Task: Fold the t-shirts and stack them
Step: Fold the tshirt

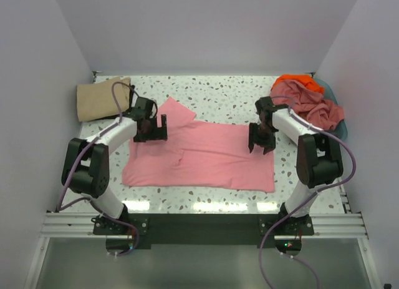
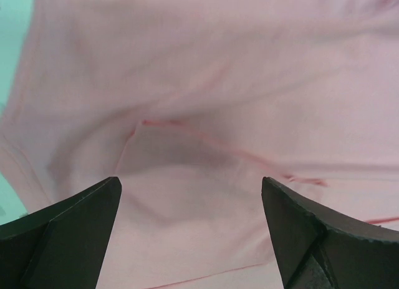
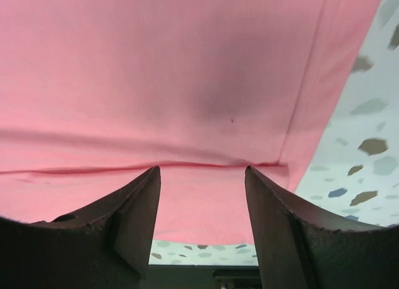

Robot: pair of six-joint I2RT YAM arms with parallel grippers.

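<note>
A pink t-shirt [image 1: 206, 155] lies spread flat on the speckled table, one sleeve sticking out at its far left. My left gripper [image 1: 151, 130] hovers open over its left shoulder part; the left wrist view shows the pink cloth [image 2: 206, 102] with its collar fold between the wide-apart fingers [image 2: 68, 233]. My right gripper [image 1: 262, 139] is open over the shirt's right end; the right wrist view shows the cloth [image 3: 174, 83] and a hem line between the fingers [image 3: 134, 220]. A folded tan shirt [image 1: 103, 99] lies at the far left. Dusty pink [image 1: 315, 108] and orange [image 1: 298, 80] shirts are heaped at the far right.
The heap of shirts sits in a blue basket [image 1: 333, 95] at the far right corner. White walls close in the table on three sides. Bare speckled table [image 1: 230, 95] shows behind the pink shirt and along the near edge [image 1: 199, 198].
</note>
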